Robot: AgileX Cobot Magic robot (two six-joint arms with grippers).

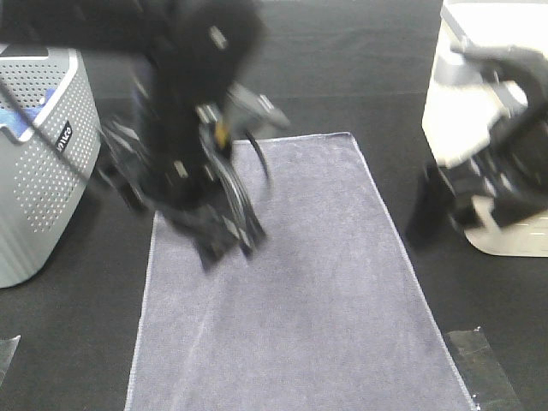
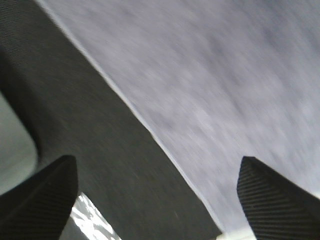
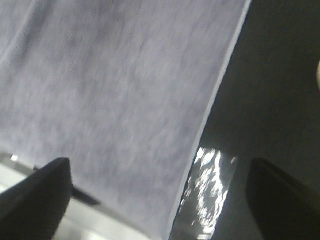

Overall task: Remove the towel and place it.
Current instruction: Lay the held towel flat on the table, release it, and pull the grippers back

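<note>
The towel (image 1: 317, 282) is greyish-purple and lies spread flat on the black surface, running from the centre to the near edge. My left gripper (image 1: 227, 244) is blurred above the towel's far left part. In the left wrist view it (image 2: 156, 165) is open and empty over the towel's hemmed edge (image 2: 225, 75). My right gripper (image 1: 428, 223) hangs off the towel's right side next to the white basket. In the right wrist view it (image 3: 159, 165) is open and empty, with the towel (image 3: 110, 90) below it.
A grey perforated basket (image 1: 38, 163) with a bright blue cloth (image 1: 21, 116) in it stands at the left. A white basket (image 1: 479, 111) stands at the right. Shiny tape patches (image 1: 479, 355) lie on the black surface near the towel's corners (image 3: 205, 185).
</note>
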